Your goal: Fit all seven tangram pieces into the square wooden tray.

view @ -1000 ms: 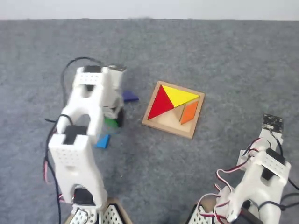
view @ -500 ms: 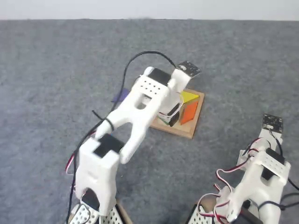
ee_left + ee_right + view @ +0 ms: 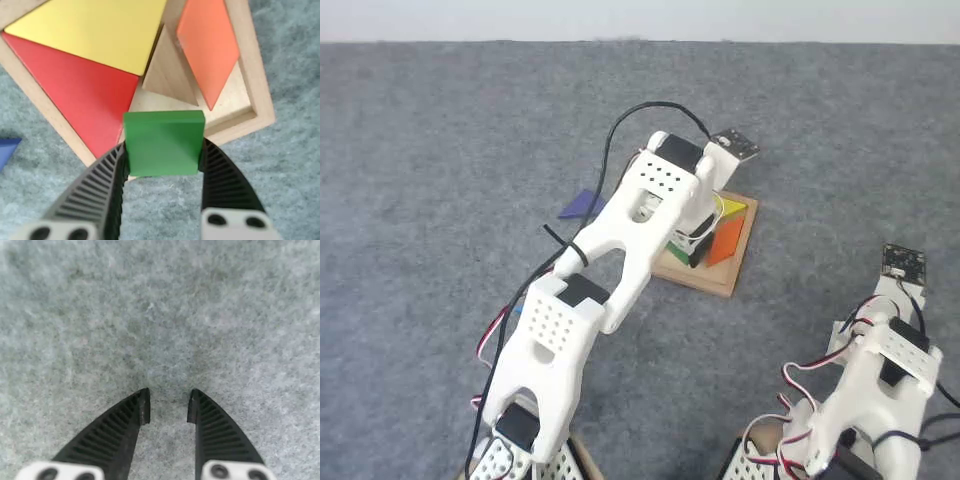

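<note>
The square wooden tray (image 3: 736,262) (image 3: 260,95) lies right of the table's centre. It holds a red triangle (image 3: 75,95), a yellow triangle (image 3: 95,30) (image 3: 732,208) and an orange parallelogram (image 3: 207,45) (image 3: 725,240). My left gripper (image 3: 162,150) is shut on a green square (image 3: 163,144) (image 3: 678,250), held over the tray's near edge. The left arm (image 3: 620,230) covers much of the tray from above. My right gripper (image 3: 168,405) hangs over bare carpet at the front right, its fingers a little apart and holding nothing.
A dark blue piece (image 3: 580,204) (image 3: 7,147) lies on the grey carpet left of the tray. The right arm (image 3: 880,370) is folded at the front right corner.
The left arm has swung from the loose pieces on the left over to the tray, carrying the green square. The right arm has stayed still.
</note>
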